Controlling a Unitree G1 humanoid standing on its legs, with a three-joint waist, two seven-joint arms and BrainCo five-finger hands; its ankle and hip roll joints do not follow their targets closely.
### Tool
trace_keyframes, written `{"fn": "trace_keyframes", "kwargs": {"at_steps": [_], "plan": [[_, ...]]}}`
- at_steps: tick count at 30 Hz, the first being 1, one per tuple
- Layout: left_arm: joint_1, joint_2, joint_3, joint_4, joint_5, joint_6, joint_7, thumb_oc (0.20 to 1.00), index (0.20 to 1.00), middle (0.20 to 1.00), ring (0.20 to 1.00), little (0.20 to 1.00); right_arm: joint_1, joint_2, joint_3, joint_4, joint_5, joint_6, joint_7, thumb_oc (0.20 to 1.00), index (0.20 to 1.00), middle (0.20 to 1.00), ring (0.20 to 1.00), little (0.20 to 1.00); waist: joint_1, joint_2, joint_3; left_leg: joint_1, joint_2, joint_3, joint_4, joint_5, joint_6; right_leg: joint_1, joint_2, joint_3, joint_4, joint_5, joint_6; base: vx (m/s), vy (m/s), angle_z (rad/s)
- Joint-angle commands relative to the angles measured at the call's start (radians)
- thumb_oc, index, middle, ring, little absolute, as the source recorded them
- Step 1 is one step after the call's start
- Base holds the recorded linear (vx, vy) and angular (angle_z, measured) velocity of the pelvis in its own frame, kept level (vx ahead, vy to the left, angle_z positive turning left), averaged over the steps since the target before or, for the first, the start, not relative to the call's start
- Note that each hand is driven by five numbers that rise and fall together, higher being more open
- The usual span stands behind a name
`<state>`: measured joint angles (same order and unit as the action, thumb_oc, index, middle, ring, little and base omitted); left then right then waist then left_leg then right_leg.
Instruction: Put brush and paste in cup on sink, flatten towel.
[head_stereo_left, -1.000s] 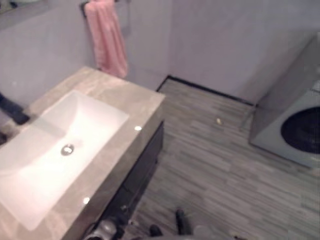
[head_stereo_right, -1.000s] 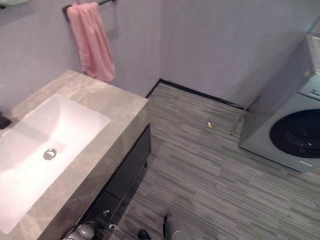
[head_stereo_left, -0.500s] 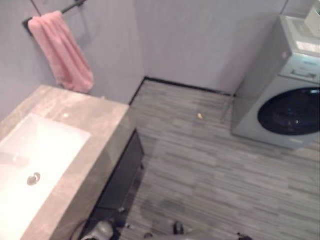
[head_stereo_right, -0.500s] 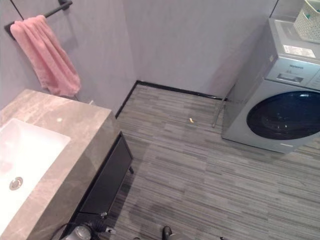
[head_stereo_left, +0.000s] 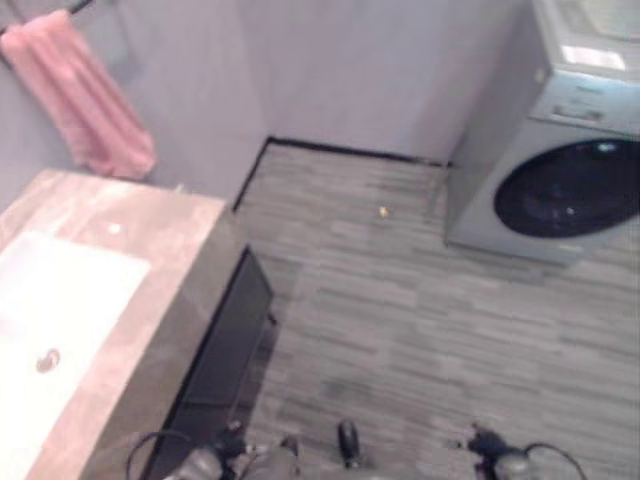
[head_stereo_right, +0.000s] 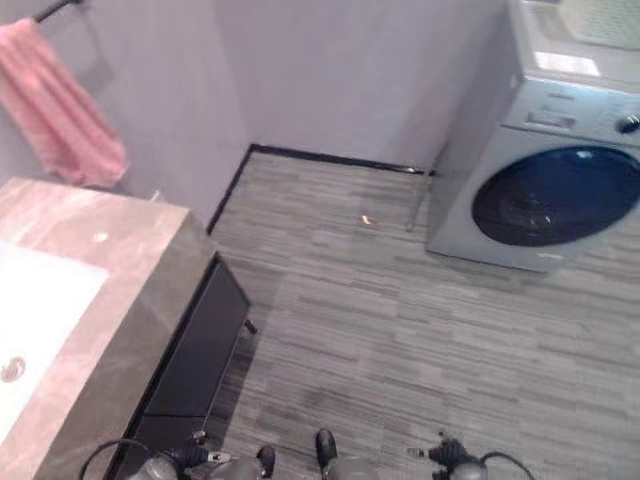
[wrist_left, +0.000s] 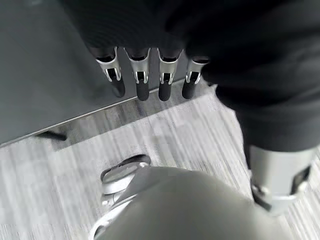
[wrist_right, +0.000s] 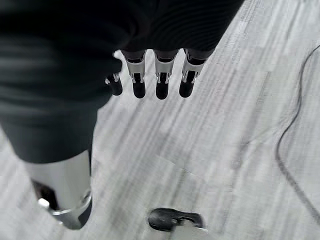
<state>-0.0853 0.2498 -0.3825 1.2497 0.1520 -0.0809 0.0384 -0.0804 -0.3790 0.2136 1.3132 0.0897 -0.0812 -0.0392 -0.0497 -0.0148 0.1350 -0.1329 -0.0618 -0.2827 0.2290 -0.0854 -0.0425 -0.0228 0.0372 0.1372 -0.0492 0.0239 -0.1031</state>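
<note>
Far left, pink towel (head_stereo_left: 78, 98) hangs bunched from a wall bar (head_stereo_right: 55, 9), above the back corner of the counter; hung there to dry, looks not yet flattened. Below it the stone counter (head_stereo_left: 130, 260) with white sink (head_stereo_left: 60, 310) sunk in, drain (head_stereo_left: 47, 360) visible. No brush, paste or cup on the stretch of counter that's visible; where they are can't be told. Dark cabinet (head_stereo_left: 225, 350) sits under the counter, front facing the floor area.

Mid-frame, striped wood-look floor (head_stereo_left: 400, 320) with a small yellow scrap (head_stereo_left: 383, 211) near the wall. Right, washing machine (head_stereo_left: 560, 150) stands against the wall, dark round door facing out; light basket (head_stereo_right: 590, 15) on top. Labels on its panel too blurred to read.

Left hand (wrist_left: 145, 75) hangs beside the cabinet, fingers straight, holding nothing. Right hand (wrist_right: 155, 75) hangs over the floor, fingers straight, empty. Judgement: both arms parked at the sides, no handling step in hand.
</note>
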Motion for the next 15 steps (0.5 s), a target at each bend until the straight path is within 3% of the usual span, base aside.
{"fn": "trace_keyframes", "kwargs": {"at_steps": [1,10,15], "plan": [[-0.016,-0.009,-0.017,0.013,-0.024,-0.01,0.01,1.0,1.0,1.0,1.0,1.0,0.046,-0.008,0.0,0.019,0.037,0.005,-0.002,1.0,1.0,1.0,1.0,1.0,-0.003,0.016,-0.036,0.063,-0.033,0.106,-0.103,-0.028,0.09,0.015,0.037,0.014,0.053,-0.109,0.104,0.05,0.142,-0.01],[-0.044,-0.012,-0.046,-0.023,-0.024,-0.019,0.01,1.0,1.0,1.0,1.0,1.0,0.028,-0.004,-0.008,0.044,0.034,0.02,-0.004,1.0,1.0,1.0,1.0,1.0,0.008,0.061,-0.034,0.125,-0.045,0.192,-0.161,-0.057,0.136,-0.003,0.021,0.064,0.089,-0.098,0.145,-0.01,0.274,-0.44],[-0.072,-0.015,-0.07,-0.027,-0.01,-0.022,-0.002,1.0,1.0,1.0,1.0,1.0,0.021,-0.001,-0.009,0.051,0.014,0.029,-0.007,1.0,1.0,1.0,1.0,1.0,0.001,0.073,-0.028,0.122,-0.051,0.264,-0.214,-0.046,0.164,-0.055,0.008,0.116,0.077,-0.049,0.187,-0.09,0.279,-0.36]]}}
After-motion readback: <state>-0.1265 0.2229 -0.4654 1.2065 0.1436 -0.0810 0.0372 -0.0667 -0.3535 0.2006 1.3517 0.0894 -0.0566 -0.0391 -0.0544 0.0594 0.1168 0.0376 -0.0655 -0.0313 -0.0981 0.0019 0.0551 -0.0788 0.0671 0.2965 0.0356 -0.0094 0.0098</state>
